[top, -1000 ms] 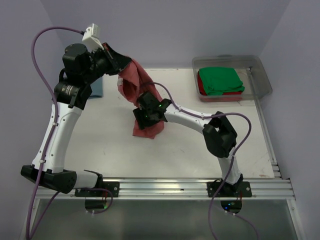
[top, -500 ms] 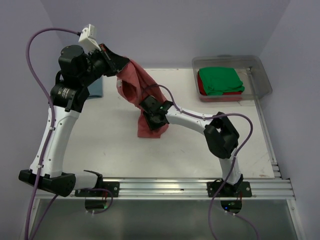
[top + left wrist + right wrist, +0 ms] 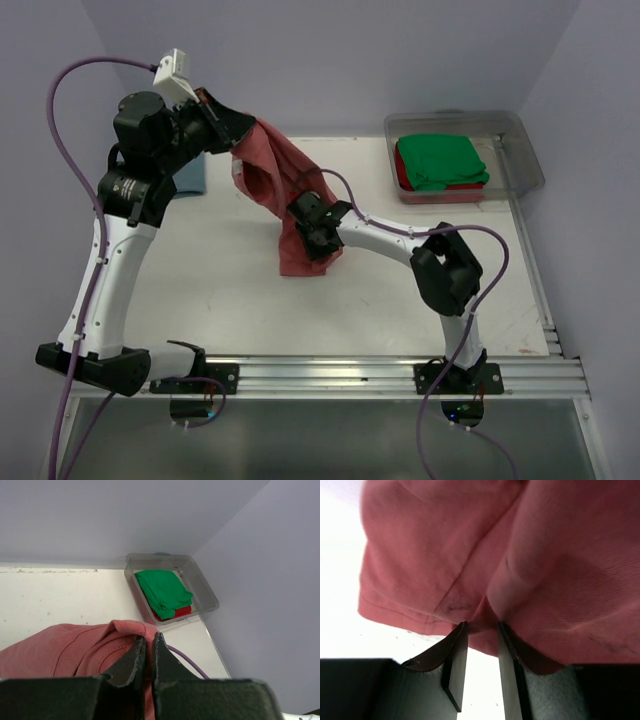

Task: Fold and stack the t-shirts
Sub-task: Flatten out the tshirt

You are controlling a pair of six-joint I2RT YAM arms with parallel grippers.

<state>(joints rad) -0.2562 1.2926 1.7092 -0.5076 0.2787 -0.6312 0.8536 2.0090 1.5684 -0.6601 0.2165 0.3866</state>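
1. Left gripper [image 3: 243, 133]: I'm holding it raised over the far-left part of the table [image 3: 200, 290]. The jaws are pressing nearly together and pinching a rolled edge of the salmon-red shirt [image 3: 285, 178] right at the tips. In my left wrist view, that edge is bulging just above the closed fingers [image 3: 134, 660].
2. Teal-blue shirt [image 3: 195, 175]: it's lying on the table at the far left, mostly hiding behind my left arm. Only a strip is showing, so I can't tell whether it's folded.
3. Salmon-red shirt: it's hanging from my left gripper and draping down to the right toward the table centre, bunched and unfolded. Its lower end is dangling below my right gripper, and I can't tell whether it's touching the table.
4. Right gripper [image 3: 480, 630]: I'm holding it near the table centre, lower than the left one. The jaws are standing narrow, not fully together, and clamping a fold of the salmon-red shirt between the tips. The rest of the cloth is filling my right wrist view above them.
5. Clear bin [image 3: 527, 150]: it's sitting at the far-right corner of the table, well apart from both grippers.
6. Inside the bin, the green shirt [image 3: 440, 160] is lying folded on top. The red shirt [image 3: 450, 192] is lying under it, with only its edges showing along the near and left sides.
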